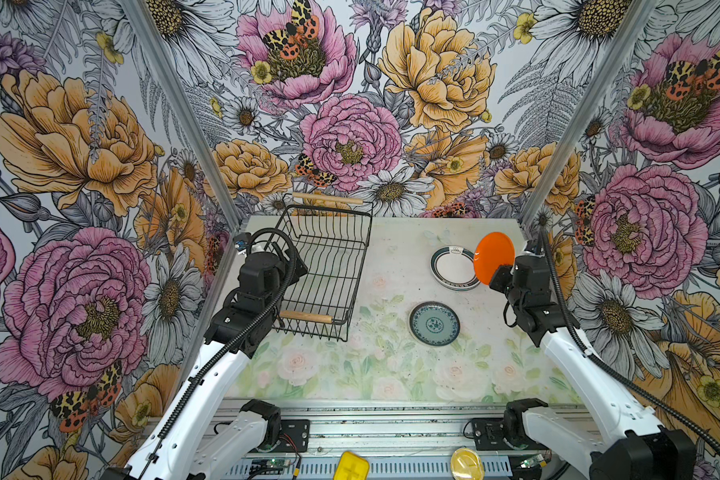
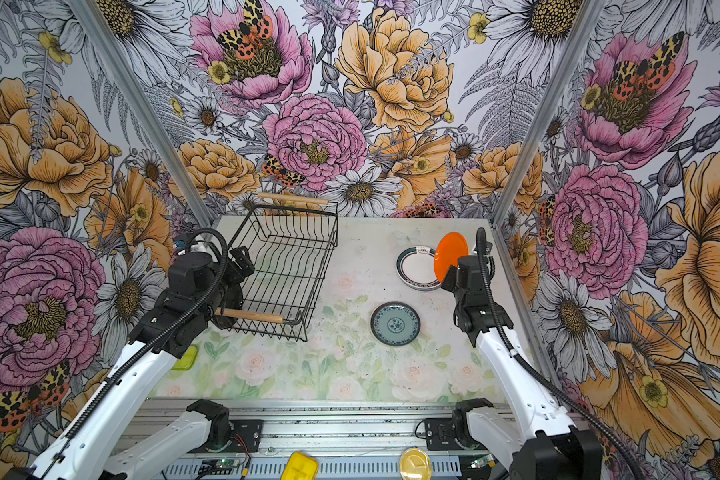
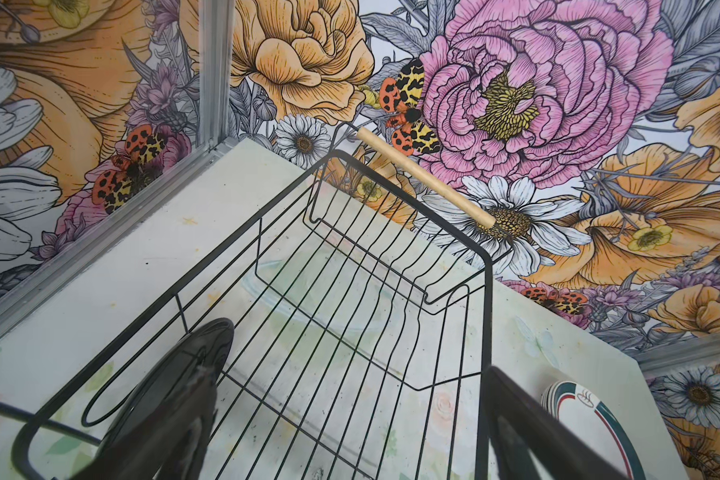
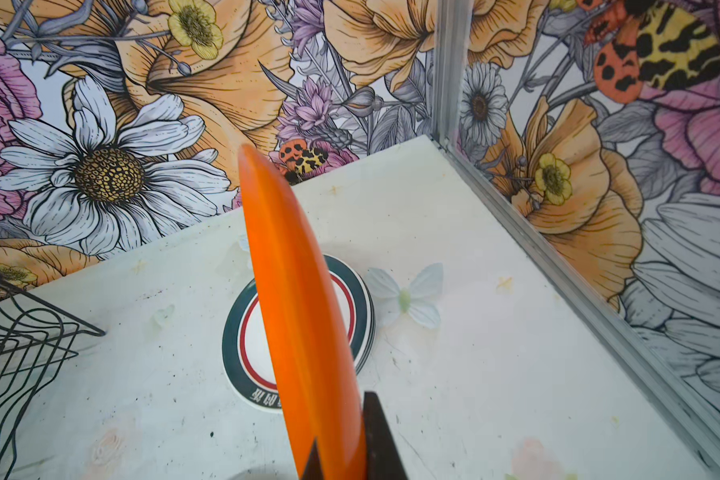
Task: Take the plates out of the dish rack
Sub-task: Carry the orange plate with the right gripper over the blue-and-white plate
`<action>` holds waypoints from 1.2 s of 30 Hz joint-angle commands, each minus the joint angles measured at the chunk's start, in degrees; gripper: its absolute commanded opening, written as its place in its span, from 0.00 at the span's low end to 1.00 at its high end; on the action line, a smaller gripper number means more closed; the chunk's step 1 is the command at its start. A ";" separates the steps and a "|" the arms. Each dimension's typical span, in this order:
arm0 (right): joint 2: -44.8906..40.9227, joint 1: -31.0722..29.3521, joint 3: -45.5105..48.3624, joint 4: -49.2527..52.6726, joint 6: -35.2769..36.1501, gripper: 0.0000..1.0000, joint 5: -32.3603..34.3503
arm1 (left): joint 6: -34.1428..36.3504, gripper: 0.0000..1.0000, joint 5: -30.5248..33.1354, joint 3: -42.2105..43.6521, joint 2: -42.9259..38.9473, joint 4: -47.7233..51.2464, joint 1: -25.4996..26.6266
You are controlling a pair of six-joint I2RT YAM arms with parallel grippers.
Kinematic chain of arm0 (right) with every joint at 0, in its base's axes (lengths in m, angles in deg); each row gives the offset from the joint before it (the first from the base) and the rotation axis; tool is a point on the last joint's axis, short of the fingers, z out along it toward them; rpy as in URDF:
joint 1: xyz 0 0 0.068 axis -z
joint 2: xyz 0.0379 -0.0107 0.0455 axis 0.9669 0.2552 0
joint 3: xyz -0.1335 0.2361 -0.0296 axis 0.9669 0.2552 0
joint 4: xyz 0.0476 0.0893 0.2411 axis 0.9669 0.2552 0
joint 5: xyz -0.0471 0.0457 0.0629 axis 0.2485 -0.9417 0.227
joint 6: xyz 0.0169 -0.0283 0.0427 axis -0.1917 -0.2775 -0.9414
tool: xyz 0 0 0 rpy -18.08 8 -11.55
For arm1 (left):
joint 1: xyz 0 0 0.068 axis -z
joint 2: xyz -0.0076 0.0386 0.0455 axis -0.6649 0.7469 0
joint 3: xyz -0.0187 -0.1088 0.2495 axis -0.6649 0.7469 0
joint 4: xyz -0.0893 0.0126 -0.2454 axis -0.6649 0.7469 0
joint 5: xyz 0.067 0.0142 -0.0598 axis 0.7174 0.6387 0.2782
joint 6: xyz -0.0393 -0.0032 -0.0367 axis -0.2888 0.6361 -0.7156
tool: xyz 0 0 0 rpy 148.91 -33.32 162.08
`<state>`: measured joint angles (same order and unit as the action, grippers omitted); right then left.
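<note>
Gripping orange plate (image 1: 493, 257) edge-on, right claw (image 1: 500, 276) hangs above white plates (image 1: 451, 270).

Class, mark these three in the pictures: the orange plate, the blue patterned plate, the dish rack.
orange plate (image 1: 494, 257), in a top view, middle of its face.
blue patterned plate (image 1: 434, 324), in a top view, its centre pattern.
dish rack (image 1: 307, 317), in a top view, its near wooden handle.
</note>
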<state>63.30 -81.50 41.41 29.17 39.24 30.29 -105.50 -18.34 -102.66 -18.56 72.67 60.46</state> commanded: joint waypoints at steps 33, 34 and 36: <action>-6.23 0.25 5.63 21.34 -17.56 0.00 -27.33 | 3.43 0.99 2.38 -11.23 7.75 16.16 -0.43; -5.95 0.26 5.55 21.15 -17.44 0.00 -27.48 | 3.20 0.99 1.70 -11.26 7.64 15.99 -1.03; -5.67 0.22 5.51 20.82 -17.33 0.00 -27.53 | 3.08 0.99 -0.47 -10.82 7.41 14.75 -2.10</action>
<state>57.58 -81.50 47.75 51.33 22.54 5.46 -103.18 -15.97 -112.34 -10.29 88.45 59.76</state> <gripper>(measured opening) 0.086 0.987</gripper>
